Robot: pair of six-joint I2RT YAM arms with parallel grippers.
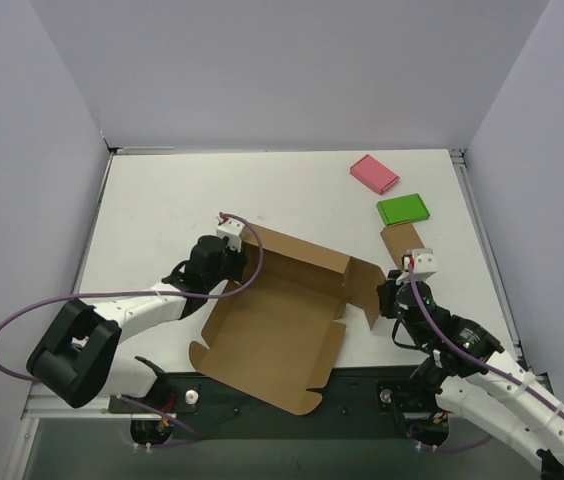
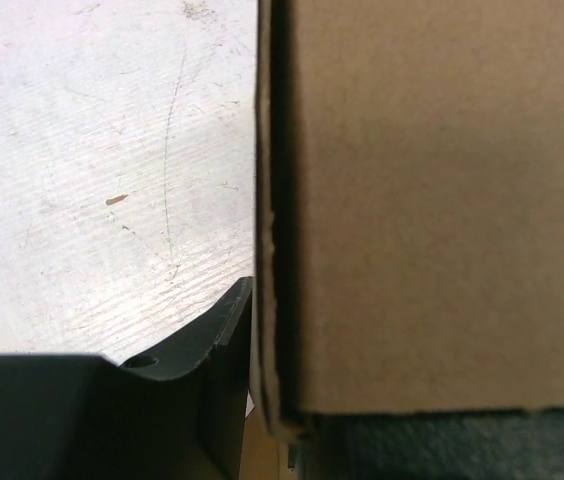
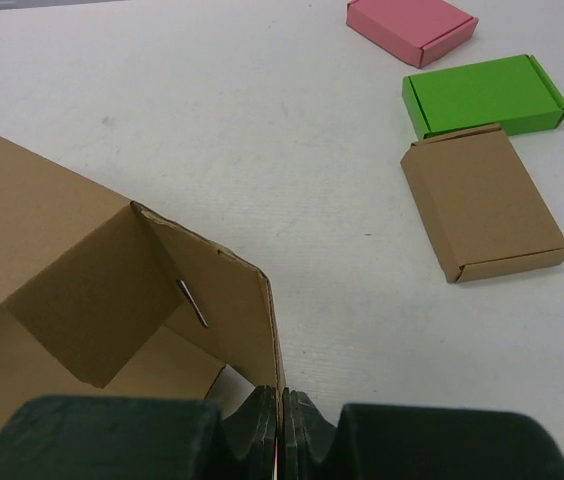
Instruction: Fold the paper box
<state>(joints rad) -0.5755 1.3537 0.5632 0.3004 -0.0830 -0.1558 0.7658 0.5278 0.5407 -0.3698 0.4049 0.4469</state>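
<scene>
Two arms are seen at the near edge of one white table (image 1: 162,200), each with one gripper. On the left, the left gripper (image 1: 242,262) is set against the left wall of the paper box (image 1: 272,330). In its wrist view the doubled cardboard edge stands between two dark fingers (image 2: 217,400), with the gripper closed partway upon that wall and nothing else held. One paper box is counted: a large, plain brown die-cut sheet, laid open in the near middle of the table between the two grippers. Its floor lies flat, its back and left walls are raised, and its near flap reaches out over the table's front edge. At the box's right side one flap is stood upright, and the right gripper (image 1: 384,296) is closed partway upon the thin edge of that flap, the two finger pads (image 3: 252,430) being held a little apart by the cardboard between them. Farther right and toward the back, three small flat boxes are laid well apart from the large box: one pink box (image 1: 374,173) farthest back, one green box (image 1: 403,209) just nearer, and one small brown box (image 1: 405,243) nearest, close behind the right gripper.
</scene>
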